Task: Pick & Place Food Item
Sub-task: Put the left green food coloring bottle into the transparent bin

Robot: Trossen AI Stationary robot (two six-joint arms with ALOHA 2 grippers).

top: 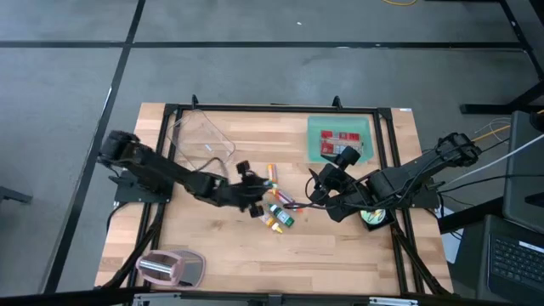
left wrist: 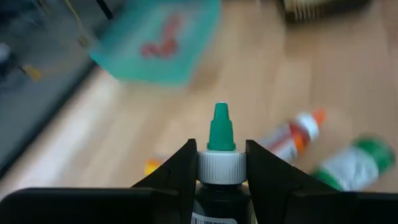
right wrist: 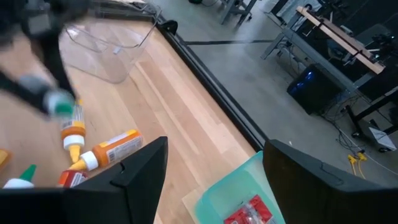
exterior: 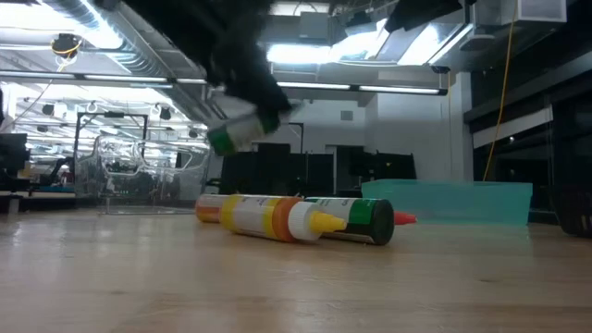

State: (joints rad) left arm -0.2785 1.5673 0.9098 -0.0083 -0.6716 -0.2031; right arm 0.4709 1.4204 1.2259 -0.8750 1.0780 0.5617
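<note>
**Op A:** High view: my left gripper (top: 255,189) is over the table centre, just left of the pile of sauce bottles (top: 279,212); the clear bin (top: 201,140) lies up-left of that pile.

**Op B:** Low view?

**Op A:** A green-capped bottle (exterior: 242,134) hangs off the wood, above the pile.

**Op B:** Left wrist?

**Op A:** Fingers (left wrist: 177,171) pinch only its white collar (left wrist: 219,168). I reckon it could swing or slip out in a fast carry.

**Op B:** Right wrist?

**Op A:** My right gripper (right wrist: 214,165) is spread wide, empty, right of the pile beside the teal tray (right wrist: 230,193). A crossing path might clip it.
</note>
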